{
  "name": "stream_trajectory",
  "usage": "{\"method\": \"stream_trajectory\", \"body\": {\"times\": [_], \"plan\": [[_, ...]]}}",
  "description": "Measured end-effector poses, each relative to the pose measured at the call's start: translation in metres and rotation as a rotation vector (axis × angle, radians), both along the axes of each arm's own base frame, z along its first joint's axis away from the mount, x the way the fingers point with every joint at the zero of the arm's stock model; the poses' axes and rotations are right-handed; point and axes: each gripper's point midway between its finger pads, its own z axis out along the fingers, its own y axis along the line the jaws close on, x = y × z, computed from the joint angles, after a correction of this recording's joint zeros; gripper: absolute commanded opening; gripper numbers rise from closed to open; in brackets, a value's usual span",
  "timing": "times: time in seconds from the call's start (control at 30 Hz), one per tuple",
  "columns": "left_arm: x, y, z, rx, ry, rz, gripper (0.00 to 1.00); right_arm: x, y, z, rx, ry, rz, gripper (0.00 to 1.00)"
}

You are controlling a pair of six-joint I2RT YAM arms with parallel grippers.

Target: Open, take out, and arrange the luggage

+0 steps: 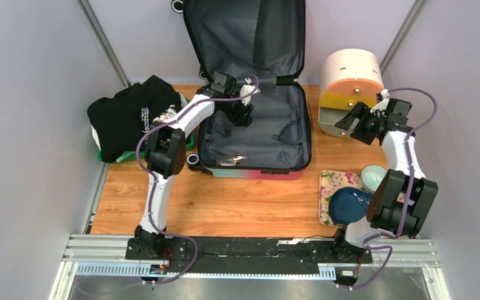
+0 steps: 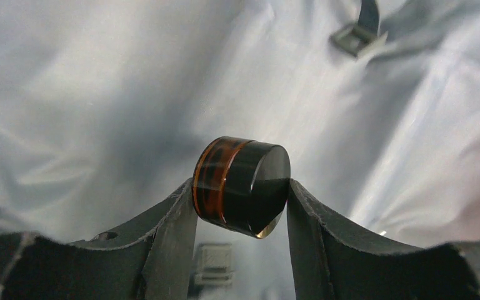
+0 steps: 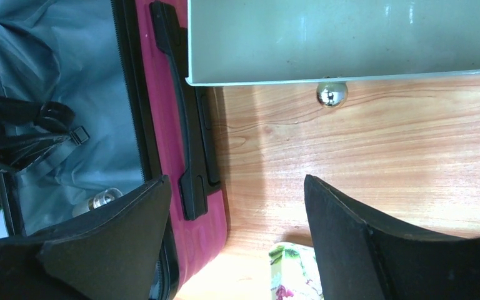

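Observation:
The luggage (image 1: 256, 134) lies open at the back middle of the table, its lid upright against the wall and its dark grey lining showing. My left gripper (image 1: 242, 112) is inside the lower half, shut on a small round dark jar with an amber band (image 2: 240, 186), held above the lining. A small clear bottle (image 1: 232, 160) lies on the lining near the front wall. My right gripper (image 1: 352, 122) is open and empty, above the wood between the luggage's pink side (image 3: 162, 94) and the round container.
A cream-and-orange round container (image 1: 350, 81) stands at the back right, its grey drawer (image 3: 344, 37) with a silver knob (image 3: 332, 94) pulled out. Black clothes (image 1: 131, 115) lie on a green tray (image 1: 120, 157) at left. A floral tray (image 1: 331, 184) holds a blue item (image 1: 349, 205) and a teal bowl (image 1: 372, 177).

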Motion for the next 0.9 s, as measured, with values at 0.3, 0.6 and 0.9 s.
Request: {"method": "stream_trajectory", "body": {"times": [0.3,0.6,0.9], "plan": [[-0.024,-0.032,-0.029,-0.258,0.410,0.311,0.17,-0.004,0.031,0.029,-0.090,-0.073,0.140,0.80],[-0.039,-0.056,-0.012,-0.436,0.606,0.340,0.16,0.003,0.111,0.060,-0.252,-0.371,0.585,0.80],[-0.071,-0.066,0.036,-0.592,0.682,0.190,0.16,-0.005,0.200,0.085,-0.333,-0.735,1.004,0.79]]}}
